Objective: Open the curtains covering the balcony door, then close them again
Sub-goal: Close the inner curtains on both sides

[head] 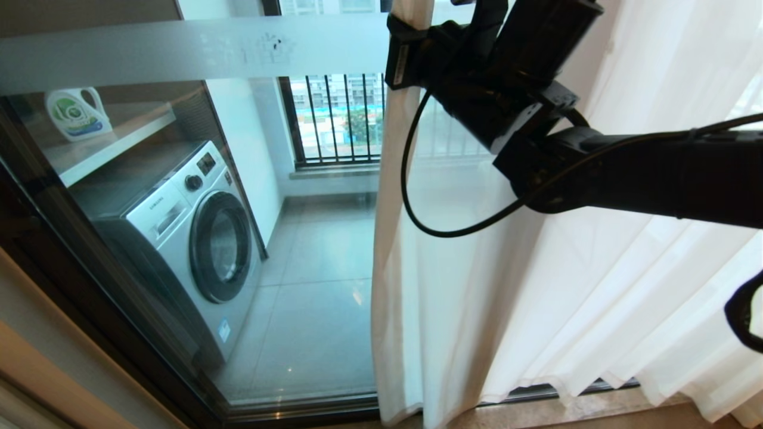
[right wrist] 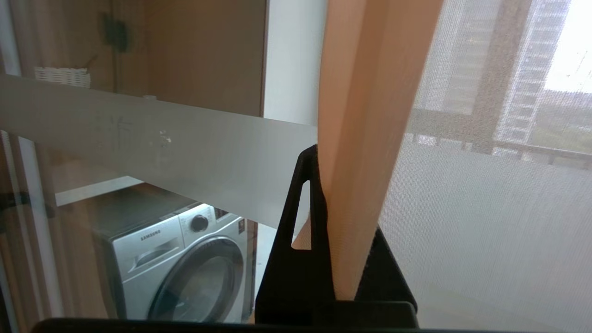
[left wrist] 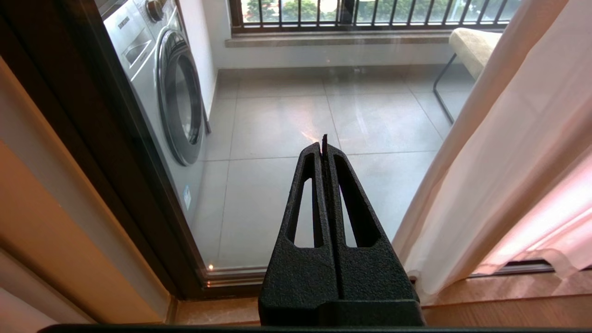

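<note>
Sheer white curtains are hanging in soft vertical folds beside the balcony door, whose dark frame is carrying a frosted grey band. Beyond, a white-and-silver washing machine is standing on grey tiles; the black right gripper is showing matte.

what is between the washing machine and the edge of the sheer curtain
Only bare grey floor tiles behind the door glass separate the washing machine from the sheer curtain edge, which the right pincer grips; the head view shows it.
</note>
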You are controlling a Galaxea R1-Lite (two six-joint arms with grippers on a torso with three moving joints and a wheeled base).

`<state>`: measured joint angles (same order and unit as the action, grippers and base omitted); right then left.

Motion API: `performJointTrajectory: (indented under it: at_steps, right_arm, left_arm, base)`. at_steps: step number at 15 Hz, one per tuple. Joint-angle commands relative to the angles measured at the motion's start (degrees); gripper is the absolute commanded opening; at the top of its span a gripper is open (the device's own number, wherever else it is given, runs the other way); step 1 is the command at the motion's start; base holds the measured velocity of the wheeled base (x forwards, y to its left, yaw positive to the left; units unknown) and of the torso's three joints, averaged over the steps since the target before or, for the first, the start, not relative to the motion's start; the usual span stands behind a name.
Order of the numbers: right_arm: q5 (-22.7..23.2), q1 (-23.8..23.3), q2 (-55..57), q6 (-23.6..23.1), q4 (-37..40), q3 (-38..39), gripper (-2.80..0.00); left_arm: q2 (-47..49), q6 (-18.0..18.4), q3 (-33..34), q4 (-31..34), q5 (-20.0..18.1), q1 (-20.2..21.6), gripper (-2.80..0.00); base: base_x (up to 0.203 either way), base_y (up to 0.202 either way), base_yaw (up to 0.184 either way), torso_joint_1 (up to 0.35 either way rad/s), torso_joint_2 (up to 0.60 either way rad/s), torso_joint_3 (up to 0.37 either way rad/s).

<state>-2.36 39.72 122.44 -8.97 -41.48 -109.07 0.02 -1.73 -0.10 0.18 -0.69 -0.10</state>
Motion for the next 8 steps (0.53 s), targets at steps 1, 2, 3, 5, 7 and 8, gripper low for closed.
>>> performJointTrajectory:
  at_steps: [1,2,3,5,7,8]
  right_arm:
    - [0.1,0.9,1.5,-0.1,-0.6,-1.3,-2.80]
    - [0.1,1.4,1.7,0.0,-1.5,-1.3,-2.80]
    - [0.1,1.6,1.8,0.0,-2.6,-1.3,-2.80]
    - [0.3,2.3,2.1,0.1,-3.8,-1.4,-2.80]
    - [0.3,2.4,2.1,0.1,-4.2,-1.5,-2.80]
    - [0.3,2.4,2.1,0.1,-4.8,-1.5,-2.80]
  left_arm:
    - [0.0,0.0,0.0,0.0,0.0,0.0,-2.80]
    - [0.0,0.0,0.0,0.0,0.0,0.0,-2.80]
    - [0.0,0.0,0.0,0.0,0.0,0.0,-2.80]
    - [0.0,0.0,0.0,0.0,0.0,0.0,-2.80]
    - [0.0,0.0,0.0,0.0,0.0,0.0,-2.80]
    - [0.0,0.0,0.0,0.0,0.0,0.0,-2.80]
  base:
    - [0.000,0.000,0.000,0.000,0.00,0.000]
    - [0.000,0.000,0.000,0.000,0.00,0.000]
    - [0.000,0.000,0.000,0.000,0.00,0.000]
    - [0.000,0.000,0.000,0.000,0.00,0.000]
    - [0.000,0.000,0.000,0.000,0.00,0.000]
    - [0.000,0.000,0.000,0.000,0.00,0.000]
